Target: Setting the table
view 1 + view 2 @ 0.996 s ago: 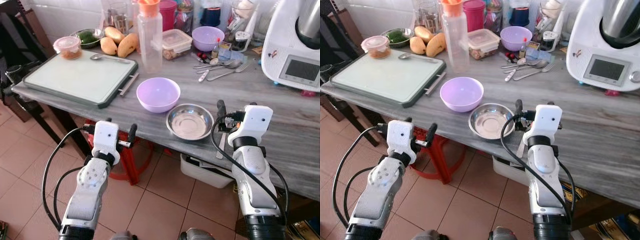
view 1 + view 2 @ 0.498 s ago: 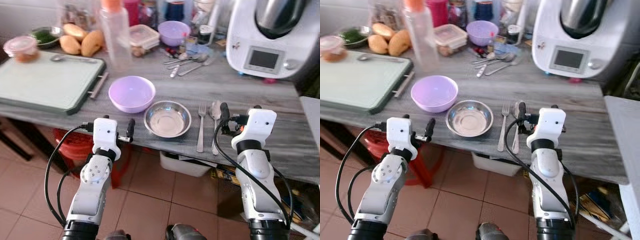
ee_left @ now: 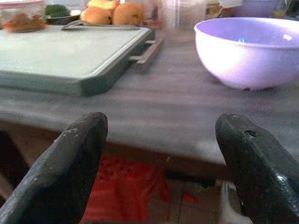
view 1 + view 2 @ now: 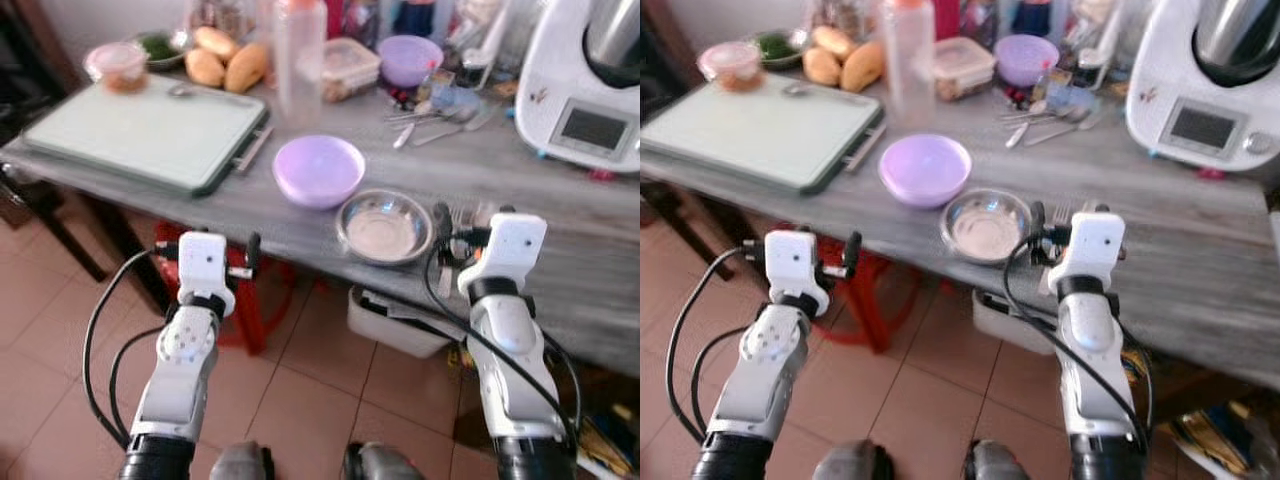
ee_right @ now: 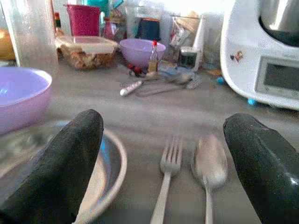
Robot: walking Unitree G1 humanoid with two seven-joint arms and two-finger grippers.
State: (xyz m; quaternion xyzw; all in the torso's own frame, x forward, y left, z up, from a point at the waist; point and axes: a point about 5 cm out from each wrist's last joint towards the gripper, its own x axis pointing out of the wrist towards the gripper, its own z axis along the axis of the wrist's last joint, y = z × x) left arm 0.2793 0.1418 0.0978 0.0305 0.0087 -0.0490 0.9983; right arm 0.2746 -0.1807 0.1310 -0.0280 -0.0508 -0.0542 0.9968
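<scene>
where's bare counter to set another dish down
Bare grey counter runs right of the fork and spoon, in front of the white appliance. Crowded: the back row behind the purple bowl and steel bowl.

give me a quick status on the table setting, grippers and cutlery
Left gripper open, short of table edge. Right gripper open, empty, at fork and spoon beside steel bowl. Nothing in the way.

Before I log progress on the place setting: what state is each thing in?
Lilac plastic bowl: upright, empty.
Round steel dish: upright, empty.
Metal fork: flat beside the dish.
Metal spoon: flat beside the fork.
Left pincer: open, holding nothing.
Right pincer: open, holding nothing.
</scene>
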